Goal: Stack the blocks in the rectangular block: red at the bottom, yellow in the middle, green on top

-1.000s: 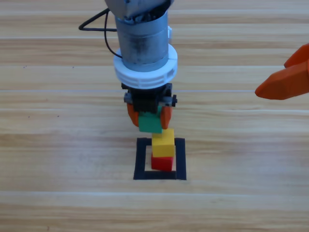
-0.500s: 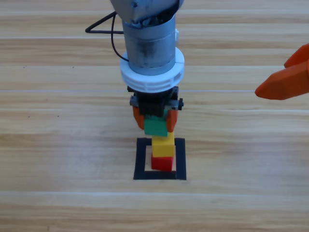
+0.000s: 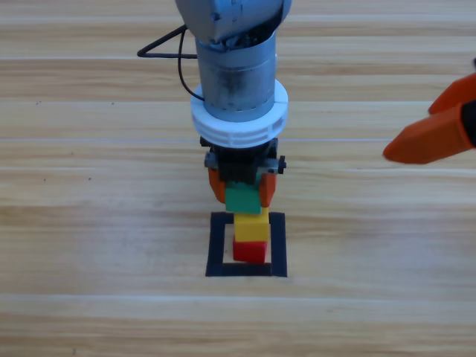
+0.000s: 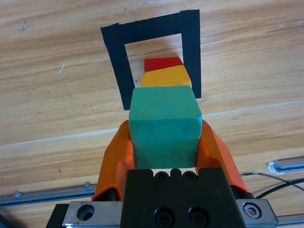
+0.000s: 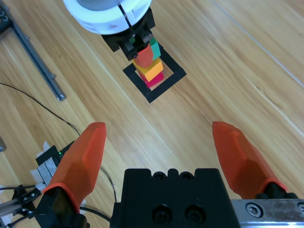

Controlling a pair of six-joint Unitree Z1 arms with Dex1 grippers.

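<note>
Two cubes, yellow (image 3: 251, 228) on red (image 3: 249, 251), sit inside the tape square (image 3: 216, 245) just below the left gripper (image 3: 242, 190); it clamps the green cube (image 3: 243, 199); the right gripper (image 5: 164, 142) waits apart, jaws spread.

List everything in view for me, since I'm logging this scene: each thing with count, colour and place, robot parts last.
Red block: one, red, inside the rectangular block, bottom of the stack.
Yellow block: one, yellow, on top of the red block.
Green block: one, teal-green, held between the left gripper's jaws above the yellow block.
Rectangular block: one, black tape outline, flat on the table around the stack.
Table: one, light wood, under everything.
Cable: one, black, looping beside the left arm.
Left gripper: one, orange jaws, over the stack, shut on the green block.
Right gripper: one, orange jaws, open, waiting at the high view's right edge.
</note>
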